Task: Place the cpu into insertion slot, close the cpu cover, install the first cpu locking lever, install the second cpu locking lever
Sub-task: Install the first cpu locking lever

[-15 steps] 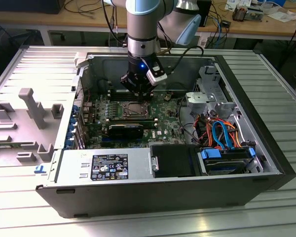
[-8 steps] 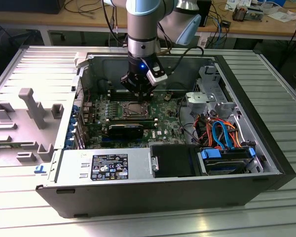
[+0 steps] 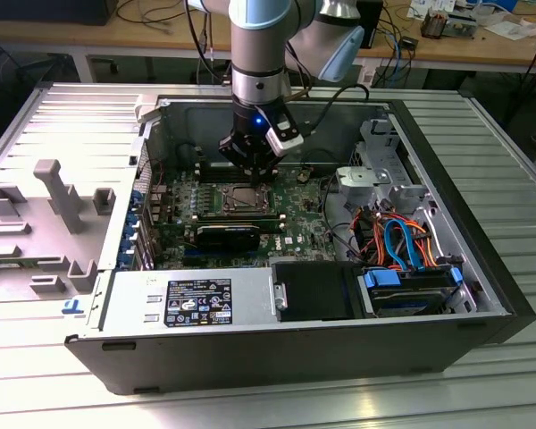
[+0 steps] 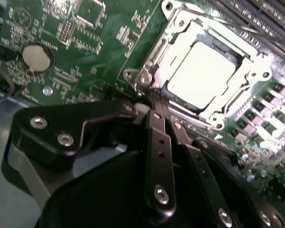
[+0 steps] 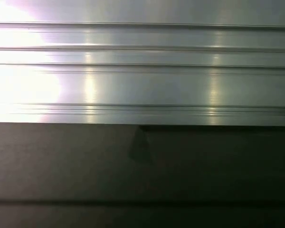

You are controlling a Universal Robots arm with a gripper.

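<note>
Tool [image 4: 155,99]: fingers pressed together, tips low at corner of slot [image 3: 242,198]. Just ahead of tips: cpu [image 4: 206,71] seated in slot, cover [image 4: 173,45] flat over its edges. Green board [image 4: 85,42] around, open case [image 3: 295,344] walls farther out.

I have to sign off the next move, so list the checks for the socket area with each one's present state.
1. cpu seated in the insertion slot: ok, its silvery top lies flat.
2. cpu cover down around the cpu: ok.
3. Locking levers latched: cannot tell.
4. tool at the slot's corner, shut: ok.
5. cables away from the slot: ok, bundled toward the exterior view's right.
</note>
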